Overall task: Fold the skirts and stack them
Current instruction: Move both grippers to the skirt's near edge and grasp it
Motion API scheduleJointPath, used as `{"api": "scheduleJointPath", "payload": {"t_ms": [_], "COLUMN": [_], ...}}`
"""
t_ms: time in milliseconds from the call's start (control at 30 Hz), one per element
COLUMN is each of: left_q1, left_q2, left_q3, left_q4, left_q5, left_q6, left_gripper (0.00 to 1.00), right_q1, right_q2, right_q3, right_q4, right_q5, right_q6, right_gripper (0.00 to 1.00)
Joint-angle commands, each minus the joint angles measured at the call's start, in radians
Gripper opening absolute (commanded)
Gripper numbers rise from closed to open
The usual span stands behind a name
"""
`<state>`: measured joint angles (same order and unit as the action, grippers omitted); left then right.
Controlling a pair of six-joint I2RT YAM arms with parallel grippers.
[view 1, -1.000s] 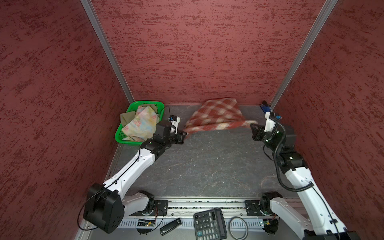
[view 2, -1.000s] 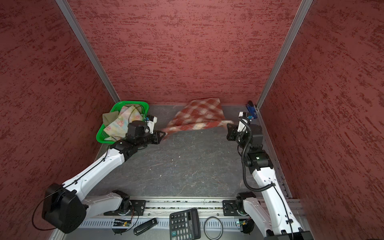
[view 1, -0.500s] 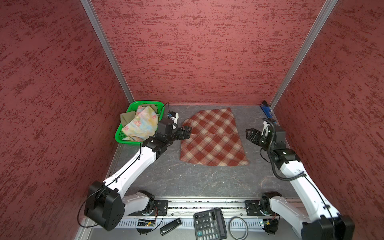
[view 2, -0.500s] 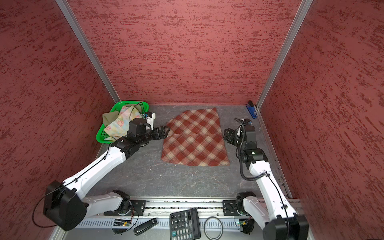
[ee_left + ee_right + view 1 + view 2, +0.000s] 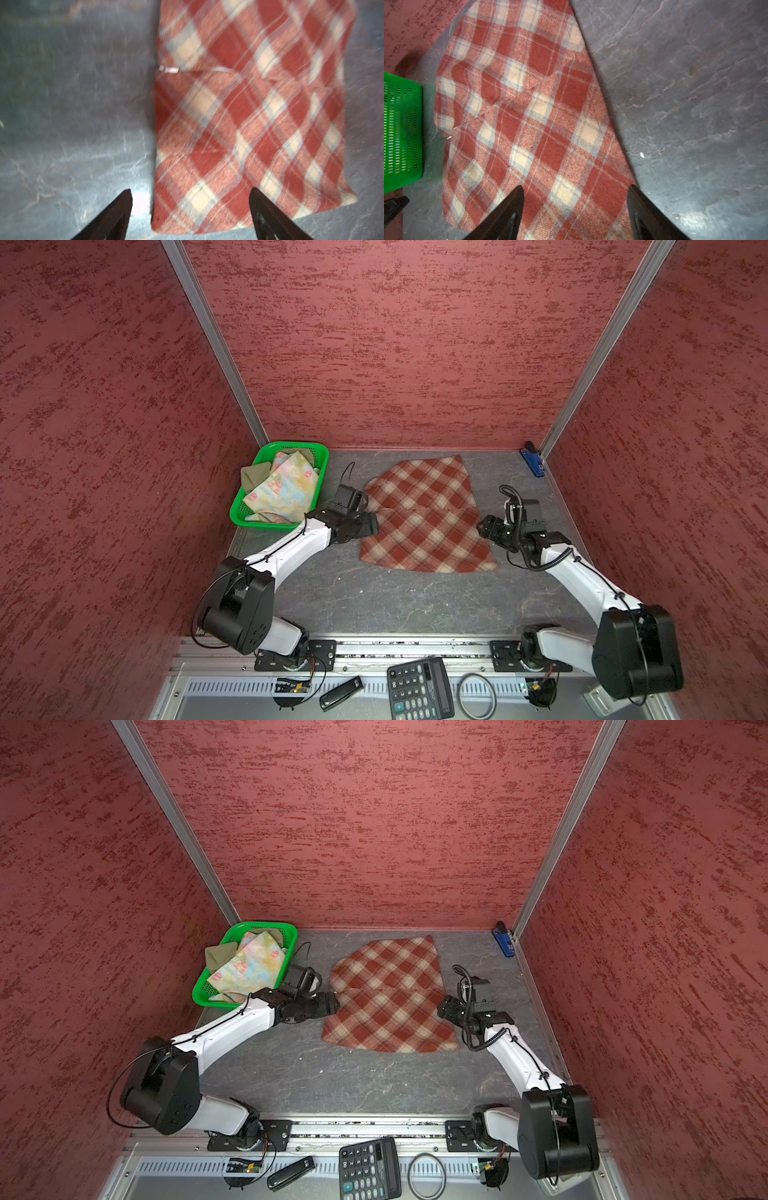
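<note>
Left gripper [image 5: 190, 193]: wide open, holding nothing, at the left edge of the plaid skirt [image 5: 428, 522]. Right gripper [image 5: 575, 189]: also wide open and empty, above the opposite edge of the same skirt. Between both, plaid skirt flat on the table [image 5: 395, 601], with one cloth edge crossing it near the middle, so probably folded over once. Further left, floral skirt [image 5: 284, 489] and olive skirt [image 5: 253, 477] in the green basket [image 5: 266, 524], floral on top.

Possible trouble from here:
- Closing on the upper layer only, and so pulling the fold open instead of making the next one.
- Lifting one side sooner or higher than the other, and so getting a crooked fold.
- Pressing the fingertips too hard on the table while going under the thick cloth, and so pushing it into wrinkles.
- Swinging the left arm wide and knocking the basket, just beside it.

Count:
- Three skirts, one on the table and two in the basket.
- One basket.
- Two grippers.
- Along the near rail, one calculator [image 5: 419, 689], one grey ring [image 5: 460, 695] and one small black stick-like device [image 5: 340, 693].
- In the far right corner, one blue stapler [image 5: 532, 458].
</note>
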<state>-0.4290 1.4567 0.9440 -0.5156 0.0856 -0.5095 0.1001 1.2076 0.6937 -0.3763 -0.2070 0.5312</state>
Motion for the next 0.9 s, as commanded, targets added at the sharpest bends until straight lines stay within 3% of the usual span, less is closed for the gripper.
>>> {"api": "scheduleJointPath", "payload": {"t_ms": [0,200,500,800,867], "left_q1": [-0.016,-0.037,-0.022,-0.024,-0.023], "left_q2": [-0.031,-0.057,-0.017,0.031,0.025], "left_q3": [-0.039,-0.118,-0.243,-0.276,-0.283], "left_q4": [-0.079,-0.097,0.089,0.148,0.153], "left_q5": [0.03,0.081,0.134,0.095,0.089], "left_q6": [-0.057,-0.154,-0.252,-0.242,-0.241], "left_gripper": [0.87,0.8,0.73,0.02,0.0], "right_q1": [-0.002,-0.002,-0.002,-0.002,-0.002], "right_q2": [-0.057,-0.128,-0.187,-0.218,-0.226], "right_q3": [-0.026,-0.049,-0.119,-0.195,-0.208], "right_q4": [-0.068,-0.149,-0.176,-0.202,-0.191], "right_q5": [0.046,0.092,0.073,0.048,0.043], "right_q6": [0.055,0.116,0.174,0.258,0.282], "right_gripper": [0.79,0.79,0.79,0.75,0.74]}}
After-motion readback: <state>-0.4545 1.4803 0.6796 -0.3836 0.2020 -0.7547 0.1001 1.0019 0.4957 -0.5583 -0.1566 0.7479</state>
